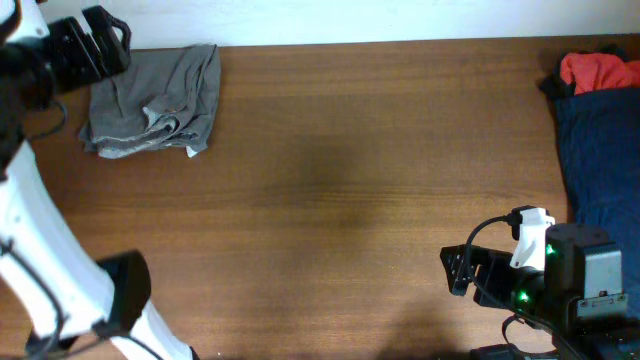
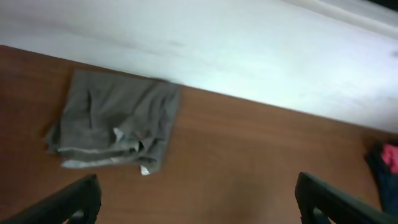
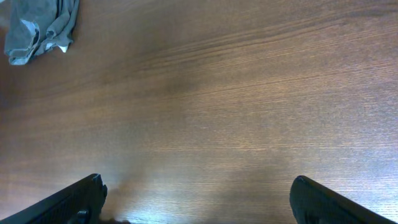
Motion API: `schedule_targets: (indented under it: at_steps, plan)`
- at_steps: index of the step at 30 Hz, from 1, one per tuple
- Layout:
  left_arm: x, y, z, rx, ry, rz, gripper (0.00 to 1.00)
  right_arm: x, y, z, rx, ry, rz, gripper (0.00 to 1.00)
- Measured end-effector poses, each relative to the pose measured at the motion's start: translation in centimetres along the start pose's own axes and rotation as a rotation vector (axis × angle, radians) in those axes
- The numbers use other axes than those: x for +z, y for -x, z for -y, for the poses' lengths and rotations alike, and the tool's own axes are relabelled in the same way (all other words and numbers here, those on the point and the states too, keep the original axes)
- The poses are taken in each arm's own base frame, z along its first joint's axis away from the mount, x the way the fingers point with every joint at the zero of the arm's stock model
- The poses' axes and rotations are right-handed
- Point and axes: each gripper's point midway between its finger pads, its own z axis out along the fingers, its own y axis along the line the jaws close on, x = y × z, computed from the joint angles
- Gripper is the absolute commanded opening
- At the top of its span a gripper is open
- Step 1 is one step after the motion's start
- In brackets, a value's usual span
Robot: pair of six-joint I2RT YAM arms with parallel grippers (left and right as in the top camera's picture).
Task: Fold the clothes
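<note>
A folded grey garment point(image 1: 155, 100) lies at the table's back left; it also shows in the left wrist view point(image 2: 115, 121) and small in the right wrist view point(image 3: 40, 28). A dark navy garment point(image 1: 600, 150) lies at the right edge with a red one point(image 1: 598, 70) behind it; the red one shows at the right edge of the left wrist view point(image 2: 392, 157). My left gripper point(image 1: 100, 45) is open and empty, raised just left of the grey garment. My right gripper point(image 1: 460, 270) is open and empty over bare wood at the front right.
The brown wooden table point(image 1: 350, 170) ends at a white wall point(image 2: 249, 56) along the back. The right arm's wrist with a green light point(image 1: 560, 285) is at the front right.
</note>
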Motion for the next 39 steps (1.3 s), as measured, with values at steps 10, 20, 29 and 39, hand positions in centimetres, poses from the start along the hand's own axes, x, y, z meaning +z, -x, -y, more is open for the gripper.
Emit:
schedule_targets:
  at_steps: [10, 20, 29, 39]
  plan:
    - [-9.4, -9.5, 1.1, -0.003, 0.042, -0.111, 0.99, 0.0, 0.0, 0.0, 0.000, -0.001, -0.001, 0.99]
    - [-17.4, -18.1, 3.4, 0.064, -0.069, 0.096, 0.99, 0.0, 0.0, 0.0, 0.000, -0.001, -0.001, 0.99]
    - [-19.8, -25.2, 4.4, 0.091, -0.161, 0.144, 0.99, 0.0, 0.0, 0.0, 0.000, 0.000, 0.000, 0.99]
    - [-19.6, -29.5, 3.9, 0.032, -0.150, -0.015, 0.99, 0.0, 0.0, 0.0, 0.000, 0.000, 0.000, 0.99]
